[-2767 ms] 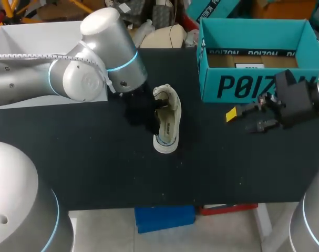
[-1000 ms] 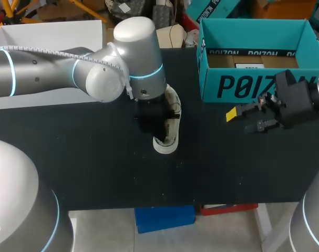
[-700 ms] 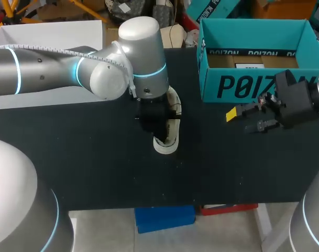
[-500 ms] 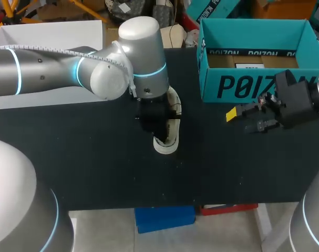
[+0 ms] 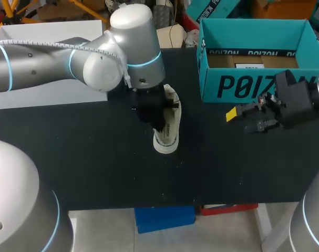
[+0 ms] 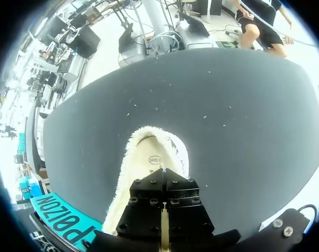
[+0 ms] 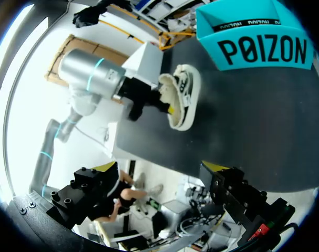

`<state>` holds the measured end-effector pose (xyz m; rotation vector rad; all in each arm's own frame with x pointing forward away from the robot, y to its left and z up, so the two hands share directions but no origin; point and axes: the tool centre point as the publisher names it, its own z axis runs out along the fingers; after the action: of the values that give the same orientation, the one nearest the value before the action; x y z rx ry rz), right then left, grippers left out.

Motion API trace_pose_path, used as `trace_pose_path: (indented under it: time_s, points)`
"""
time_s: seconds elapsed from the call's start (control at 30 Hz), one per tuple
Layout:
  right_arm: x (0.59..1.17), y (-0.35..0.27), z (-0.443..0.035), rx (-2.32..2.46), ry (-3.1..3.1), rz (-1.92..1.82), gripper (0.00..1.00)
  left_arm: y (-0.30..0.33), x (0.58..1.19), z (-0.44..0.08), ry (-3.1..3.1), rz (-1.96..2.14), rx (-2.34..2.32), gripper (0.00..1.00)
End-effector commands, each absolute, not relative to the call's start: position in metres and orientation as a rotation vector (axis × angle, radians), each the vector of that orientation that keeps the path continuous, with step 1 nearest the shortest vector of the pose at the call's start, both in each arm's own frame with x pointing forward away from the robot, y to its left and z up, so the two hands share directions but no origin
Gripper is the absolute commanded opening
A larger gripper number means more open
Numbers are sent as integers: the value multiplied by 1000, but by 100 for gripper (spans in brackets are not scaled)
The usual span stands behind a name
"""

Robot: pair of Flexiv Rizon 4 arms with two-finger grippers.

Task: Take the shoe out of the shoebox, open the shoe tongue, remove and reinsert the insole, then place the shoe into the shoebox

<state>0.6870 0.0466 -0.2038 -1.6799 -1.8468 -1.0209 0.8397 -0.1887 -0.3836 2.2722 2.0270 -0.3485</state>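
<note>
Squarely over the shoe (image 6: pixel 148 149), the left arm's fingers (image 6: pixel 148 202) are clenched flat against each other, their tips down inside its opening, close above the insole (image 6: pixel 155 159). Only a thin pale sliver shows in the seam between them, and I cannot tell what it is. The shoe lies near the middle of the black desk (image 5: pixel 96 163), heel toward the near edge. Well apart to its right, the right arm's fingers (image 7: pixel 91 197) are released, spread wide with nothing between them, well above the desk just in front of the teal shoebox (image 5: pixel 256 86). The shoebox stands open at the far right. A white box (image 5: pixel 43 34) sits at the far left.
</note>
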Motion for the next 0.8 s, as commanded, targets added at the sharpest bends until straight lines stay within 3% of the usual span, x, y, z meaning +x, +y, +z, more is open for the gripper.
trace_pose_path:
  time_s: [0.03,0.23,0.8]
  points:
    - [687,47,-204,-1682,-1848,-1018,100,-173,835,-360,2090,-461,2158,0]
    - [687,47,-204,-1682,-1848,-1018,100,-168,843,-335,2239,-786,1796,0]
    - [687,47,-204,-1682,-1848,-1018,100,-150,914,-282,2466,-761,1238,0]
